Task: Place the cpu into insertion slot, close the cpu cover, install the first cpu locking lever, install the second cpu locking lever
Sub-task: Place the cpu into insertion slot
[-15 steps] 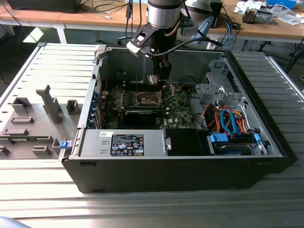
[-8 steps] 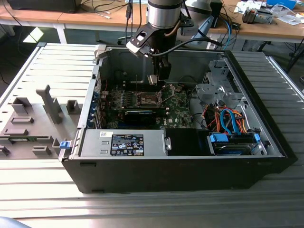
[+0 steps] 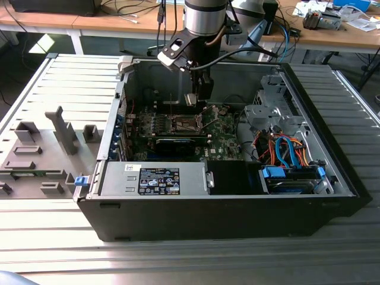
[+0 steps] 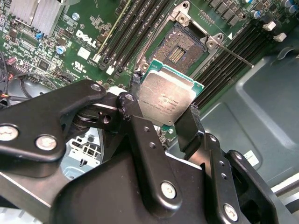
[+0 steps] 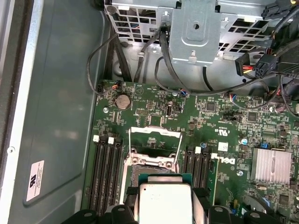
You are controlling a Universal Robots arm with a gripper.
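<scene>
Tool [image 4: 162, 111] clamped tight on the cpu [image 4: 169, 93], its fingers [image 4: 188, 126] pinching opposite edges, chip held off the motherboard [image 4: 70, 44]. Just beyond the tool, the insertion slot [image 4: 180, 46] lies bare; farther on, the cpu cover [image 5: 156, 132] stands swung open.

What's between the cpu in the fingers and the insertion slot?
Nothing; in the second wrist view the cpu, held by the fingers, hangs clear of the open insertion slot with no part in between.
</scene>
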